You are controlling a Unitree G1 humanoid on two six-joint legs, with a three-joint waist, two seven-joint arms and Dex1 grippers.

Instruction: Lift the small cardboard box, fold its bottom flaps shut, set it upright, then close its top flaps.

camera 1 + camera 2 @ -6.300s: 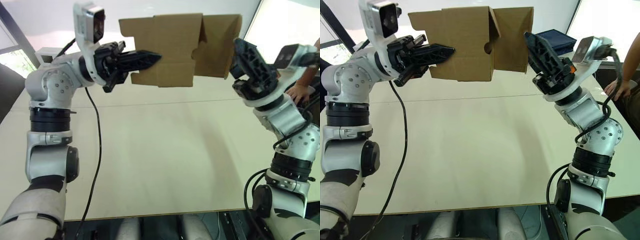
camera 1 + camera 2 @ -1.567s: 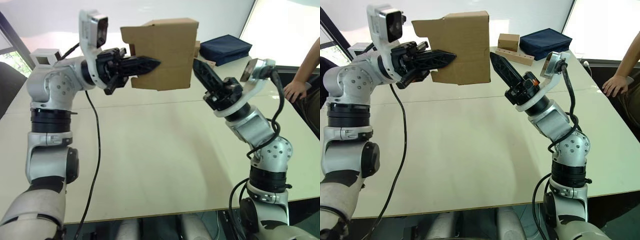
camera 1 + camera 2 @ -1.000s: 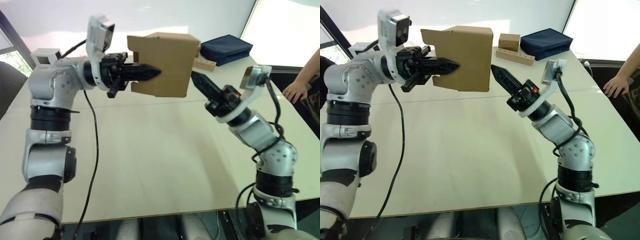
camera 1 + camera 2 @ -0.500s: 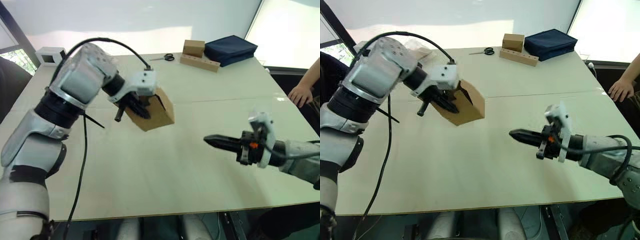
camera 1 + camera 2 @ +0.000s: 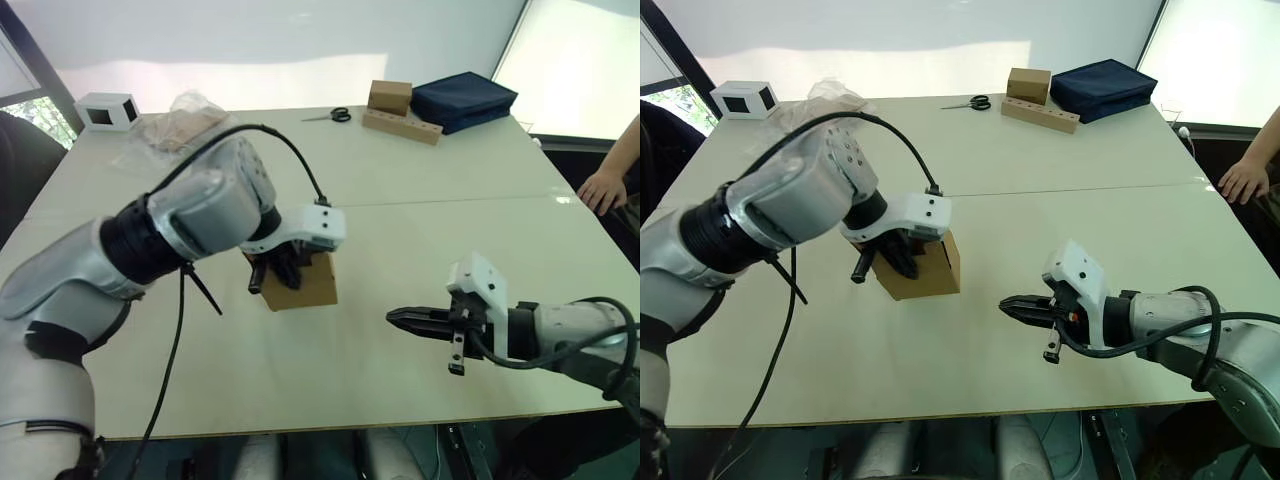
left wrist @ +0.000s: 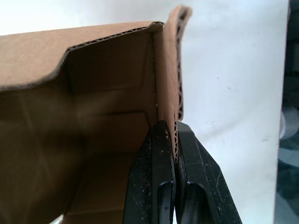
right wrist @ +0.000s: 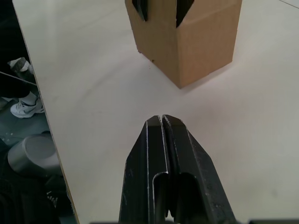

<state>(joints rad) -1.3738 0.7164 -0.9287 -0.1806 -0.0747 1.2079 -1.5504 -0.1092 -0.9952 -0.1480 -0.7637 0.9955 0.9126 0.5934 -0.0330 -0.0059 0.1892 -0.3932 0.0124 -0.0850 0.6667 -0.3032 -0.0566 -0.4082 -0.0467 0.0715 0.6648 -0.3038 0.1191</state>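
Note:
The small cardboard box [image 5: 305, 288] is being lowered onto the table left of centre, its open end facing up. My left gripper [image 6: 175, 128] reaches down from above and is shut on one side wall of the box [image 6: 93, 93], one finger inside and one outside. That gripper [image 5: 895, 258] sits at the box's left side in the head views. My right gripper [image 5: 395, 318] hovers low over the table to the right of the box, shut and empty, pointing at it. A hand's width of bare table lies between its tips [image 7: 161, 119] and the box [image 7: 196, 42].
At the far side stand a smaller brown box [image 5: 390, 96] on a hole-punched strip, a navy bag [image 5: 465, 98] and scissors [image 5: 325, 116]. A white box [image 5: 103, 108] and a plastic bag [image 5: 175, 125] lie far left. A person's hand [image 5: 600, 185] rests at the right edge.
My left arm is bringing the box down from chest height onto the table. My right gripper has dropped away from the box and now sits low to its right.

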